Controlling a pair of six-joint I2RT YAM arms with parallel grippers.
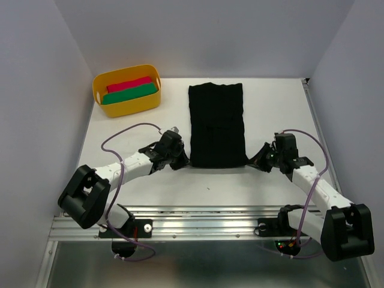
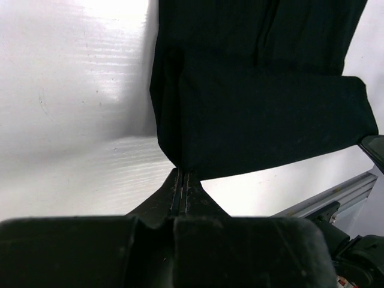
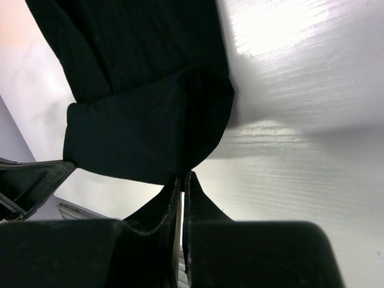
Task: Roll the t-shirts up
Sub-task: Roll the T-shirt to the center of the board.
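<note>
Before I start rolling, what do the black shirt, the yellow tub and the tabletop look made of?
Black shirt: soft matte cloth, probably knit cotton; it folds and creases without shine. Yellow tub: likely moulded plastic, smooth with rounded corners. Tabletop: hard, white, semi-gloss; it shows glare and faint lines in the wrist views; laminate or painted board, can't tell.

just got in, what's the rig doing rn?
Both arms are on the black t-shirt, which lies folded into a long strip on the table. The left gripper and right gripper are each shut on a near corner of it. No roll is started yet. A yellow tub at the far left holds a red cloth and a green cloth.
</note>
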